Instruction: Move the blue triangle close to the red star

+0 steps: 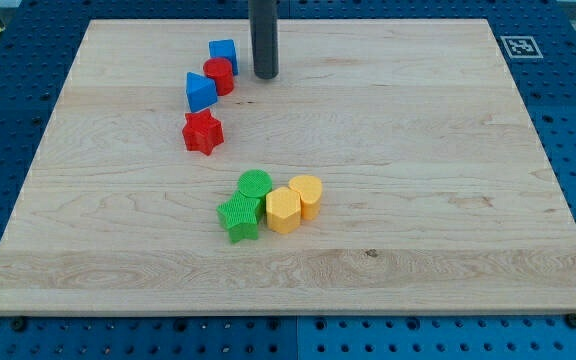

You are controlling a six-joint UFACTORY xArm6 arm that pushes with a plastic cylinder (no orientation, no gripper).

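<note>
Near the top edge of the wooden tabletop, a little to the view's left of its middle, my tip rests on the board. The arm carries no claw, only this dark rod, so nothing is spread, pressed together or pinching. The tip stands just to the view's right of the red cylinder and the blue block, whose exact shape I cannot make out; a small gap separates it from both.

These blocks form a short chain that runs down toward the view's left. The blue block is highest, the red cylinder touches it from below, and the blue triangle touches the cylinder on its lower left side. The red star lies just below the blue triangle, very near, but I cannot tell if they touch.

Closer to the bottom edge, near the board's middle, a second group sits packed together: a green cylinder, a green star under it, and two yellow blocks, a yellow hexagon-like block and a yellow heart, on the view's right.
</note>
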